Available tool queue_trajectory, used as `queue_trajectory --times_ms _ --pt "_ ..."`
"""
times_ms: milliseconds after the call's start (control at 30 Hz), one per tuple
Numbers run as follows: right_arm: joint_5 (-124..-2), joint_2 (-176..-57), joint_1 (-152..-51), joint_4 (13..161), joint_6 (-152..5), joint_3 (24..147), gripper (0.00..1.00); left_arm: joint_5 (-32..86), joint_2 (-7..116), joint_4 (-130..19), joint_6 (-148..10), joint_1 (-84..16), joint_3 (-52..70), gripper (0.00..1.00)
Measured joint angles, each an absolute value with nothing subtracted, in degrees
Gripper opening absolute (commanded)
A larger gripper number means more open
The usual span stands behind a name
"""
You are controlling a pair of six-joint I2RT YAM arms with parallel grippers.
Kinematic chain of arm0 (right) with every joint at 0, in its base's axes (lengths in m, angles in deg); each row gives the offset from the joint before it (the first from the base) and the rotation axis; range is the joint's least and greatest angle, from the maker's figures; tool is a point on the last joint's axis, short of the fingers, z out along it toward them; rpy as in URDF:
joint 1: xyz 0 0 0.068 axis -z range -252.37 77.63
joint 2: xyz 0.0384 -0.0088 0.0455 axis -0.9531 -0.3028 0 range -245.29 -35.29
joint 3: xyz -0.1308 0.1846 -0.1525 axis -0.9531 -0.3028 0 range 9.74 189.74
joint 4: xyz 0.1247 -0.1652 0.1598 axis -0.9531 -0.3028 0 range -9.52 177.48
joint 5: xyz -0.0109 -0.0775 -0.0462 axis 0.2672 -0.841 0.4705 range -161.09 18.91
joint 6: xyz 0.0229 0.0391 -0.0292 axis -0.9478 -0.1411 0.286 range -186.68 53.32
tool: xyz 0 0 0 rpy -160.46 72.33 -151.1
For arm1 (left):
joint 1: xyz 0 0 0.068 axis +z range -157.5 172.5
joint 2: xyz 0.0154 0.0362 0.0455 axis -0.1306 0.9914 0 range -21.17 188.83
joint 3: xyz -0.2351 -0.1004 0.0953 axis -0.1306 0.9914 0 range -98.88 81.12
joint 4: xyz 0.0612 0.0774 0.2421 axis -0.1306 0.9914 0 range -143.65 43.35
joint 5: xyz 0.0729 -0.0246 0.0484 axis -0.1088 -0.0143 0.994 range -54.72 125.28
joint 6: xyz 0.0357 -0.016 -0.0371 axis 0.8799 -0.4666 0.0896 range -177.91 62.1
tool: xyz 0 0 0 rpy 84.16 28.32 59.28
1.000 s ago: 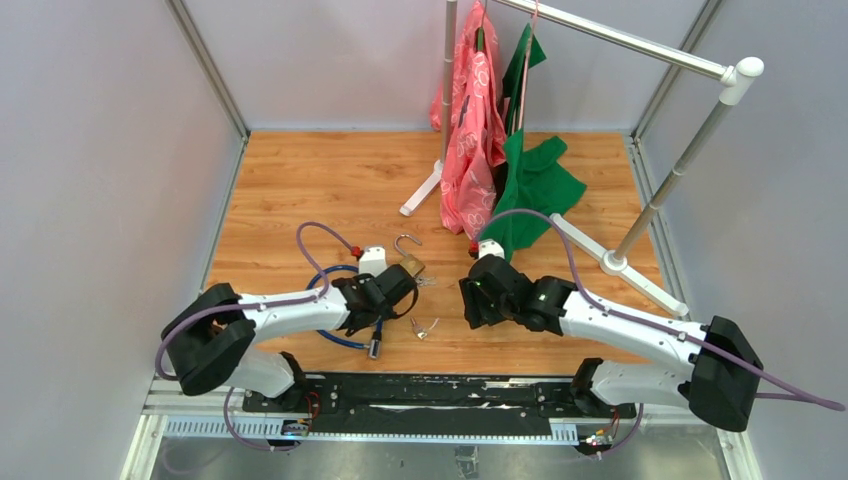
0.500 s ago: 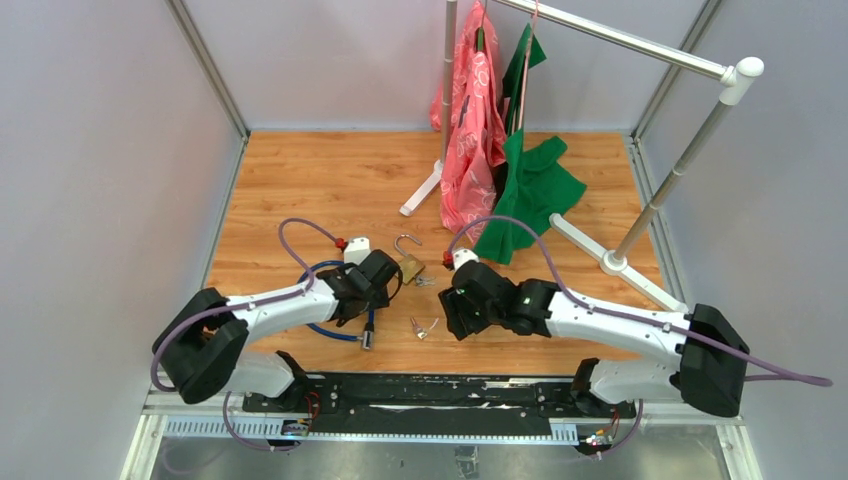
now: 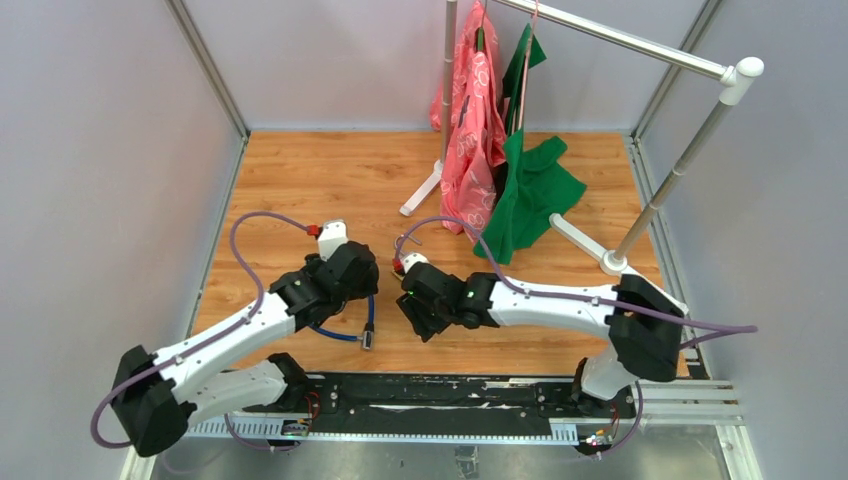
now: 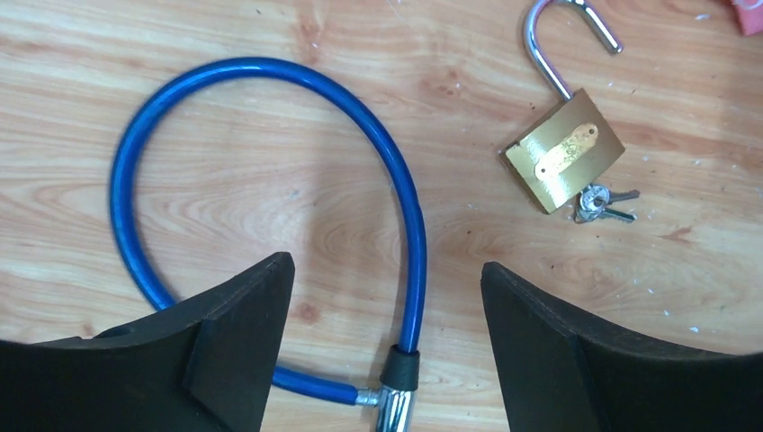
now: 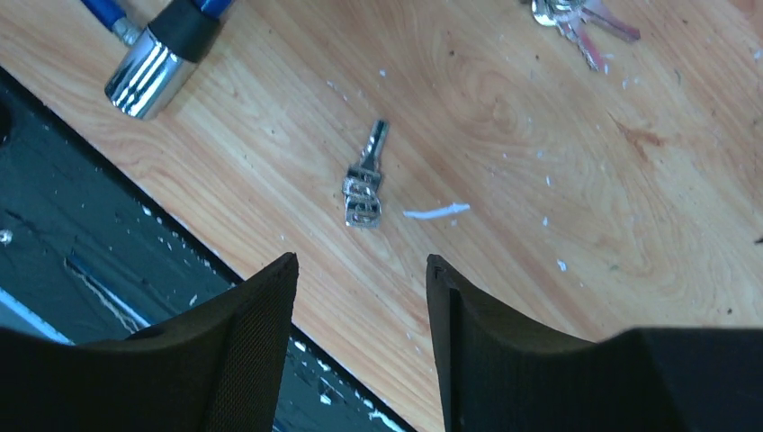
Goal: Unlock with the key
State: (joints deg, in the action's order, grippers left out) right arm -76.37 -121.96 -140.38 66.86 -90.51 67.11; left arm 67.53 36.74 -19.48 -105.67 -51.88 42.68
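The brass padlock (image 4: pixel 564 162) lies flat on the tabletop (image 4: pixel 270 198), its shackle (image 4: pixel 543 65) swung open and a bunch of keys (image 4: pixel 601 202) at its base. Left of the padlock curls the blue cable lock (image 4: pixel 243 65), under the left gripper (image 4: pixel 387 267), which is spread wide and empty. Nearer the arms' bases than the padlock, a loose key (image 5: pixel 364 184) lies below the right gripper (image 5: pixel 360 263), whose fingers are apart and hold nothing.

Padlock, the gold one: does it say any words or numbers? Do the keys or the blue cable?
Nothing here can be read.
The padlock: a stamp on its face, too blurred.
The keys: too small.
The loose key: marks on its head, too blurred.
The cable: no text.
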Motion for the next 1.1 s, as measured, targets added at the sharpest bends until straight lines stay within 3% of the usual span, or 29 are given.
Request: queue_trajectory --times_ms 300,467,800,1100 --pt "-76.0 -132.6 -140.4 65.9 -92.0 74.0 0.52 70.8 26.0 -8.2 -102.6 -51.8 35.9 0.84" --pt "-75.4 -135.0 -140.4 65.1 -92.9 75.0 0.52 72.7 21.4 -3.9 -98.4 -51.8 31.2 0.99" --pt "-75.3 -135.7 -140.4 64.7 -94.5 75.3 0.53 76.1 19.1 -1.8 -86.7 -51.8 25.5 1.00" --pt "-75.4 -135.7 -140.4 64.2 -95.4 75.3 0.53 77.8 16.9 -2.6 -83.3 -51.8 33.5 1.00"
